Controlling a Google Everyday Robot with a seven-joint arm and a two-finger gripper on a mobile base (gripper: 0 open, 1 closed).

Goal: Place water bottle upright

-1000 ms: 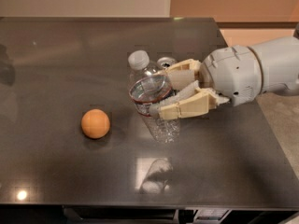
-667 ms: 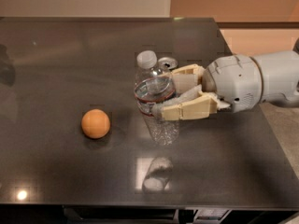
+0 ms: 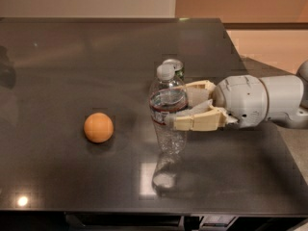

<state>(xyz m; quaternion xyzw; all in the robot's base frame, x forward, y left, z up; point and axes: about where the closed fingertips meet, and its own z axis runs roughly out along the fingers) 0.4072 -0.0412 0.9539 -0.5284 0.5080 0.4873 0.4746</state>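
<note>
1. The bottle (image 3: 168,117) stands upright between the fingers of the hand (image 3: 179,105), well in from every edge of the table (image 3: 72,52).
2. Bare table lies beyond the fingertips as far as the orange (image 3: 98,127). A can (image 3: 175,64) sits just behind the bottle.
3. The hand reaches in from the right and is clamped on the bottle's label band.

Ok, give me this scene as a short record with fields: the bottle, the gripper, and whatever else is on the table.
water bottle: upright, white cap on top, near the table's middle
gripper: reaches in from the right, fingers closed on the bottle's sides at the label band
can: right behind the bottle, mostly hidden by it
orange: left of the bottle, apart from it
table: dark, glossy top
</note>
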